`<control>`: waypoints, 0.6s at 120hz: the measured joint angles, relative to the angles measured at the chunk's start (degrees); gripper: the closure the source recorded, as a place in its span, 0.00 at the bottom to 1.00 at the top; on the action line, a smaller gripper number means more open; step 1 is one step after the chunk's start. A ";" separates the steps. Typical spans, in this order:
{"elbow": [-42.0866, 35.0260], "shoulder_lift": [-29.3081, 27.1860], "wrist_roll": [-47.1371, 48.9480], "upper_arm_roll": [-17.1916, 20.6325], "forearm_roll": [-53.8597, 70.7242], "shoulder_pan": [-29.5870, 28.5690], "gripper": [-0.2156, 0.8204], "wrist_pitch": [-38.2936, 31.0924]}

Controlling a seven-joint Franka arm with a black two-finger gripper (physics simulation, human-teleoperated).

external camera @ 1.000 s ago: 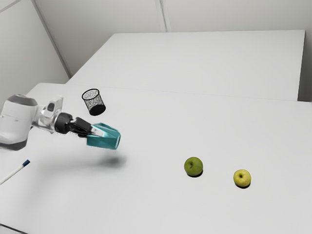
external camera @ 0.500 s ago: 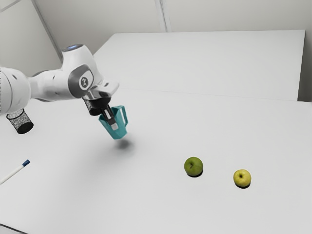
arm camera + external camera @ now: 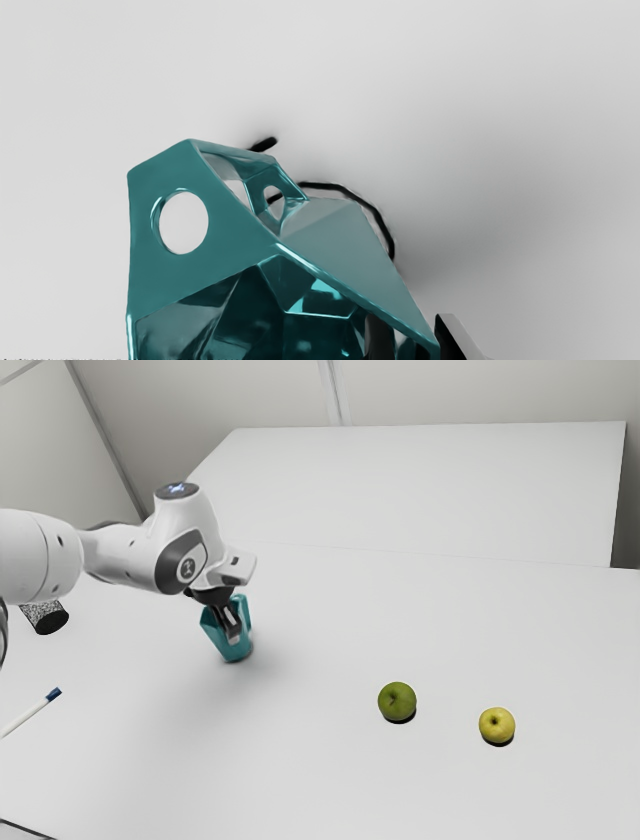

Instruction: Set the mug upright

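Observation:
My gripper (image 3: 234,632) points down over the table in the exterior view, shut on the wall of the teal mug (image 3: 238,651). The faceted mug has its opening up and leans a little toward the exterior view's left; its base is at or just above the tabletop, and contact cannot be told. In the wrist view the mug (image 3: 240,280) shows its open inside and a handle with a round hole. One finger of my gripper (image 3: 411,337) is inside the rim and the other outside, with the wall between them.
On the table (image 3: 330,760), a green apple (image 3: 397,701) and a yellow apple (image 3: 497,725) sit to the exterior view's right of the mug. A black mesh cup (image 3: 46,618) and a white marker with a blue end (image 3: 31,713) are at the exterior view's left.
My hand has swung from nearly level to pointing down, turning the held mug from its side to opening up. Over the last half second, hand and mug came down closer to the table.

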State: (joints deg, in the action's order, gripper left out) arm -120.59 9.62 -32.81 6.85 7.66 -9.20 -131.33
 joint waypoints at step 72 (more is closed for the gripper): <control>20.27 -8.65 8.00 -0.44 -2.17 -1.03 0.26 17.81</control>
State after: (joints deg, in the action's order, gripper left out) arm -100.32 0.96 -24.81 6.42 5.49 -10.22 -113.52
